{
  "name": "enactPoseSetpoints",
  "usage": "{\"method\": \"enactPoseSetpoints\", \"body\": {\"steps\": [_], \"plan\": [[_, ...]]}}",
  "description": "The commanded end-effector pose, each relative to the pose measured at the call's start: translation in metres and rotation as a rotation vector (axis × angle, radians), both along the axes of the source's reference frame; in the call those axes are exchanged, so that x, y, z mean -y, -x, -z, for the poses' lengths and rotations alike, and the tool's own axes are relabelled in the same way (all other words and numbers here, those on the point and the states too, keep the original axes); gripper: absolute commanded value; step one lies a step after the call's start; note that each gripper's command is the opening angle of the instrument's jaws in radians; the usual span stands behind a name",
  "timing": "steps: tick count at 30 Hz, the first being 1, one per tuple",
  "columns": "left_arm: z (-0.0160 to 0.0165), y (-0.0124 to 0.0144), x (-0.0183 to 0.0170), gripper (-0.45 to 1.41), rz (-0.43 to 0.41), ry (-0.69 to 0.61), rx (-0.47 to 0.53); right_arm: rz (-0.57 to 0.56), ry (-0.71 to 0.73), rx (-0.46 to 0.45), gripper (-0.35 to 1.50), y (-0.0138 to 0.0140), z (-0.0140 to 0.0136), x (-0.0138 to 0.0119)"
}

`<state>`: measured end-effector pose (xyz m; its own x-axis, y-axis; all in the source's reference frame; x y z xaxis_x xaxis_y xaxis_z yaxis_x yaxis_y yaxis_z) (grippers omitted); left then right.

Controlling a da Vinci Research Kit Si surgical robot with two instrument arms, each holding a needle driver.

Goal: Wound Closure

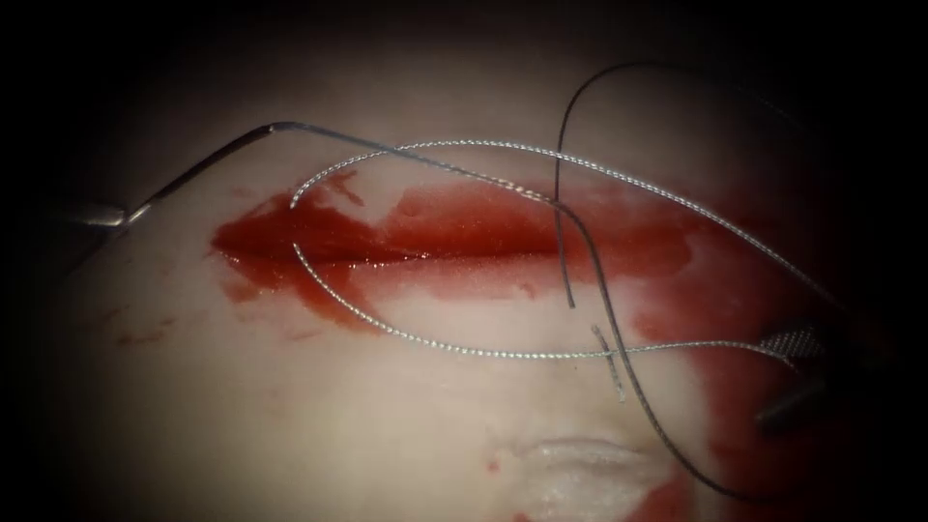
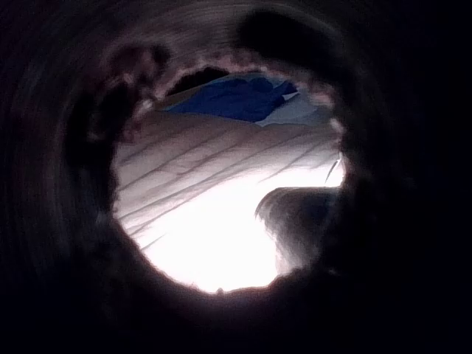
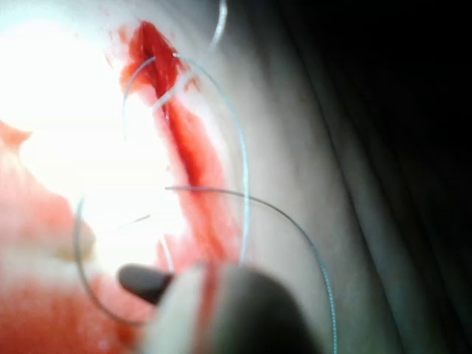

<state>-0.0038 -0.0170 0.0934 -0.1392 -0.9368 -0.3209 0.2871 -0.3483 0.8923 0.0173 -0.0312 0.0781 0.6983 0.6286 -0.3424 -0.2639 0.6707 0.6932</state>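
Across tissue, slit-like cut lies glossy with red fluid. Your braided thread loops over it, entering at cut's left end. Curved needle, thin dark steel, hangs left of cut, clear of tissue, clamped near its tip by your left tool. Right tool, textured jaws, stands open by thread right of cut.
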Motion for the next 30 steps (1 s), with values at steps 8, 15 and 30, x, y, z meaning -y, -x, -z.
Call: {"method": "enactPoseSetpoints", "body": {"steps": [8,15,30], "plan": [[0.0003,0.0007,-0.0011,-0.45,0.004,0.008,0.001,-0.012,0.192,0.014,1.11,-0.0089,0.0013,-0.0042],[0.0003,0.0008,-0.0011,-0.45,0.006,0.009,0.000,0.100,0.108,-0.018,0.79,-0.0171,0.0004,-0.0040],[0.0002,0.0009,-0.0011,-0.45,0.007,0.009,-0.001,0.289,0.019,-0.076,0.37,-0.0259,-0.0030,-0.0036]]}}
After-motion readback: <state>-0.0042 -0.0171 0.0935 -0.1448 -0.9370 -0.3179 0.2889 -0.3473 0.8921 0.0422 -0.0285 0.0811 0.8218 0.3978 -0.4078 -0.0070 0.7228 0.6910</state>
